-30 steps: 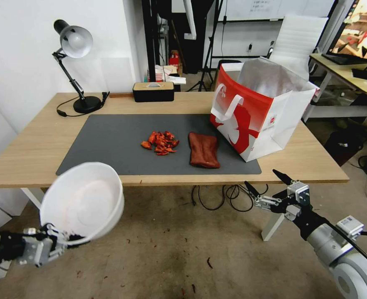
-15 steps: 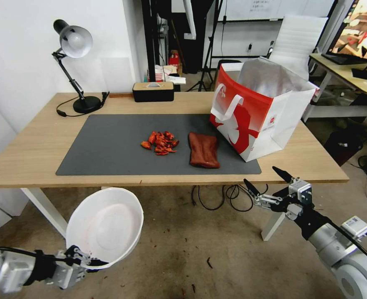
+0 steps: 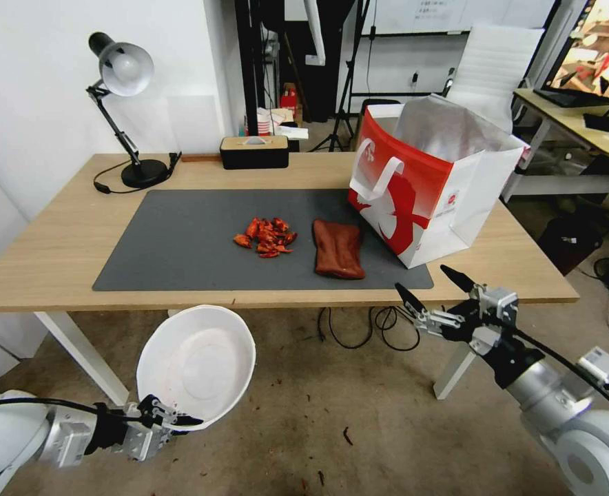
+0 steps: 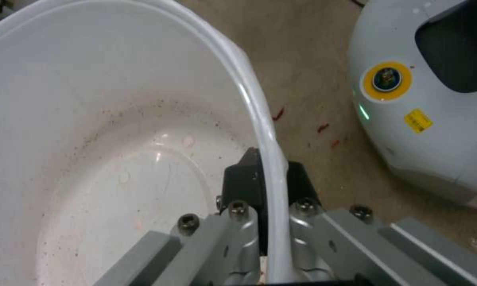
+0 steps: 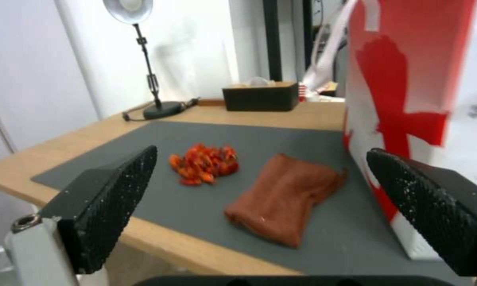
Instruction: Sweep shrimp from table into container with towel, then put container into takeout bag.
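Note:
A pile of red-orange shrimp [image 3: 266,237] [image 5: 204,163] lies on the dark mat in the middle of the table [image 3: 43,255]. Just right of it lies the brick-red towel [image 3: 338,249] [image 5: 286,197]. The red-and-white takeout bag [image 3: 428,186] [image 5: 408,79] stands open at the table's right. My left gripper [image 3: 173,418] [image 4: 268,186] is shut on the rim of the white container [image 3: 198,362] [image 4: 90,139], held below the table's front edge, over the floor. My right gripper [image 3: 425,288] [image 5: 260,206] is open, just off the front edge, facing the towel.
A desk lamp [image 3: 122,103] and a black tissue box [image 3: 254,151] stand at the table's back. Cables [image 3: 359,324] hang under the table. Red bits dot the floor [image 3: 346,435]. A second desk with a monitor [image 3: 587,76] is at the far right.
My left arm has carried the container down and to the right, from beside the table's front-left corner to under its front edge. The right gripper has risen slightly toward the table.

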### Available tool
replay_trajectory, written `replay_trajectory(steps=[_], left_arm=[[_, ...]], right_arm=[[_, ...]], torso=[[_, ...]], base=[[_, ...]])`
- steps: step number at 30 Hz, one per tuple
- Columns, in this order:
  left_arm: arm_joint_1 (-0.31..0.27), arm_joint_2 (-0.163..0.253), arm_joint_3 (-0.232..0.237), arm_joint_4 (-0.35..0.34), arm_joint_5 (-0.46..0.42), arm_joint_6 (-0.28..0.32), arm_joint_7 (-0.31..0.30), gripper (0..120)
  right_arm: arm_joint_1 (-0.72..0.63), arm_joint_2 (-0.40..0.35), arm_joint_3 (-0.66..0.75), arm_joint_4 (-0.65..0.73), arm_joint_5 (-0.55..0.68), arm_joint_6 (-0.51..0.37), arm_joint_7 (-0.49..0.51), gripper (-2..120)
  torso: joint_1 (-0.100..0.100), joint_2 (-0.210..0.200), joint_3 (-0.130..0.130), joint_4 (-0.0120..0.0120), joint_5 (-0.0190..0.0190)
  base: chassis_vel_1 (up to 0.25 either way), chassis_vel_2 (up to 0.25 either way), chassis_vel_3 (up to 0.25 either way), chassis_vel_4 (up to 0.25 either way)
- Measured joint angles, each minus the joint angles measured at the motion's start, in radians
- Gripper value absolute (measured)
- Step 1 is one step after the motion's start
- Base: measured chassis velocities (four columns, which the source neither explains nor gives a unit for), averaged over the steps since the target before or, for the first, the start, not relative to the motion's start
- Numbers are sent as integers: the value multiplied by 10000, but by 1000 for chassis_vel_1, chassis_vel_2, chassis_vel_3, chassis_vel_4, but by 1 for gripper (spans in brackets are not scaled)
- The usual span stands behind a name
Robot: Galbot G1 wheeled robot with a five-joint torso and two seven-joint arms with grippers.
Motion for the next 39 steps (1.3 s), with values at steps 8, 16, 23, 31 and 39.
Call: replay_trajectory(steps=[8,16,23,31,39], left_arm=[[-124,-57,390,6,266,-26,-160,0],[-311,-76,835,56,483,38,-331,0],[-709,83,1154,244,536,64,-513,0],[-883,74,1482,373,735,72,-545,0],[-934,157,1493,374,719,119,-594,0]], right_arm=[[1479,-1764,-1246,-548,1122,-222,1576,100],[4390,-2807,-4117,-2030,1716,-491,3056,100],[8106,-2853,-7530,-3488,2611,-1228,4945,100],[10872,-1992,-10019,-4775,3457,-2607,7481,100],[11701,-1435,-10756,-5431,4189,-3203,8583,100]], torso=[[0,0,0,-2,1],[0,-1,0,-3,1],[1,-1,0,-1,0],[1,-1,1,2,-1],[1,-1,0,-1,-2]], base=[[0,0,0,0],[0,0,0,0],[0,0,0,0],[0,0,0,0],[0,0,0,0]])
